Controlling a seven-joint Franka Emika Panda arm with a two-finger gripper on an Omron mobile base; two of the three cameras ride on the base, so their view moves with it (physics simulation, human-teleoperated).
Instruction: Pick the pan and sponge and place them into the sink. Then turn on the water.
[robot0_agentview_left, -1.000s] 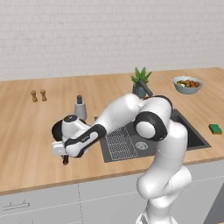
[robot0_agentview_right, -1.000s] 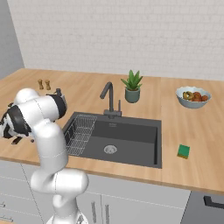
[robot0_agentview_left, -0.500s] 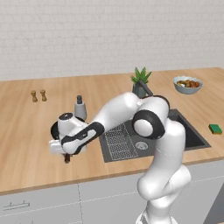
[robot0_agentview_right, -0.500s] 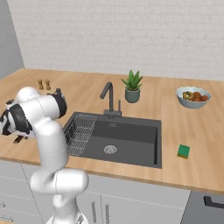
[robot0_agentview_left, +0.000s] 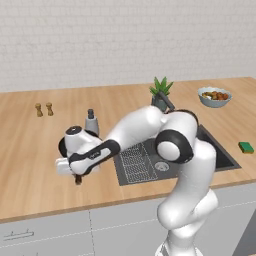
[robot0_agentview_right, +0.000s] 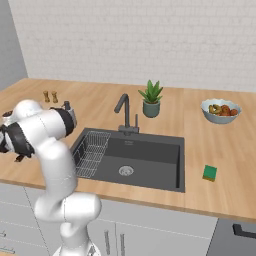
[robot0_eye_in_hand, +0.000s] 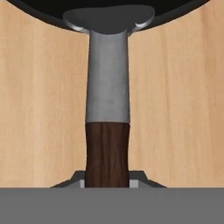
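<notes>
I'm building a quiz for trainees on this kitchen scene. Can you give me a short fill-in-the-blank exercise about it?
1. The gripper is at the pan's wooden ____.
2. The green sponge lies on the counter to the ____ of the sink.
3. The faucet is running ____ water.
4. The grey bowl holds ____.

Missing words: handle; right; no; fruit

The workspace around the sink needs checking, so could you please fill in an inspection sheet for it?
Surface: wooden counter, dry.
Job's things: pan on the counter left of the sink; sponge to its right; faucet not running.
Clutter: fruit bowl, plant, two shakers, bottle.
Tool: tool low at the pan's wooden handle; grip cannot be told.
Cables: nothing seen.
Surroundings: white brick wall, grey cabinets.
</notes>
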